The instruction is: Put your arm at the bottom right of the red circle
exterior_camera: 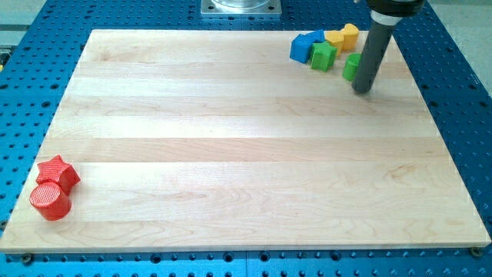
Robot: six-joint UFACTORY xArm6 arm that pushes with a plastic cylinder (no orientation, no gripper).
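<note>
board: pale wooden board lying on a blue perforated table; it carries every block, no bins or trays on it
my tip: end of the dark rod, touching down on the board at the view's top right
rod pose: near upright, leaning slightly, upper part running out of the view's top edge
hand state: plain rod, nothing to spread, press together or pinch; holds nothing
green block at tip: green block just left of the rod, partly hidden behind it, shape unclear; contact cannot be told
green star: green star left of my tip and a bit up
blue block: blue block further left of my tip, touching the green star, shape irregular
yellow block: yellow block up-left of my tip, behind the green star
red circle: red cylinder at the view's bottom left corner of the board, far down-left of my tip, well apart
red star: red star touching the red circle on its upper side, equally far from my tip
tip vs task spot: my tip sits at the opposite corner from the red circle
</note>
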